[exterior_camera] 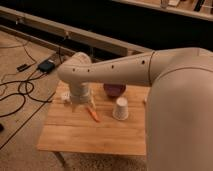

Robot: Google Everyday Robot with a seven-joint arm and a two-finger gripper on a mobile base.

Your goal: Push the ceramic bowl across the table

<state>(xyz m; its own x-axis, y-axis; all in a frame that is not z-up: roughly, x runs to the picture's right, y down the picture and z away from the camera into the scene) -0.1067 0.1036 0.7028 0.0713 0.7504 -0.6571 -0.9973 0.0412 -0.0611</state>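
Warm, dim light covers the table, end effector over its left side, background dark.

Table: counted one.
Ceramic bowl: counted one.
White paper cup: counted one.
Orange stick: counted one.
Gripper: counted one, hung well above the table's left part, just beside the orange stick.
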